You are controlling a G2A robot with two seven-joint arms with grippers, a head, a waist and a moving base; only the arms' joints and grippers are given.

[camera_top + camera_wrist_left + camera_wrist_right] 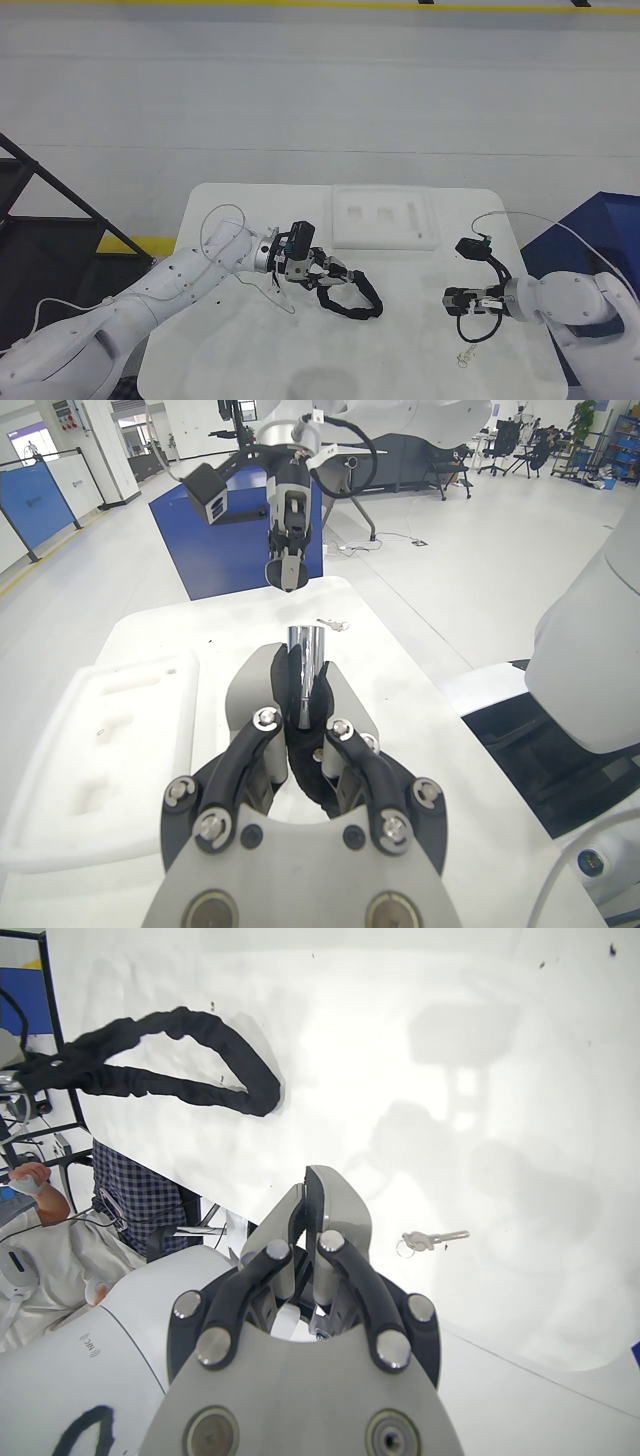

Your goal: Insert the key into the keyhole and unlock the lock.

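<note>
Left gripper [302,672] pinches the black-sleeved chrome lock [306,645]. Right gripper [311,1193], pressed together empty, next needs the small silver key [431,1240] at six o'clock.

You have bright, even overhead light in all three views. In the right wrist view the white table top [350,1053] blooms to near-blank glare across its middle. There the black fabric-sleeved cable loop [220,1093] throws only a thin, soft shadow just beside its bend. The small silver key [432,1239] shows with low contrast against that bright surface. In the left wrist view the shiny chrome lock cylinder [306,665] carries bright vertical highlights. Both wrist views bow at their edges: the white foam tray [50,750] curves along its rim.
</note>
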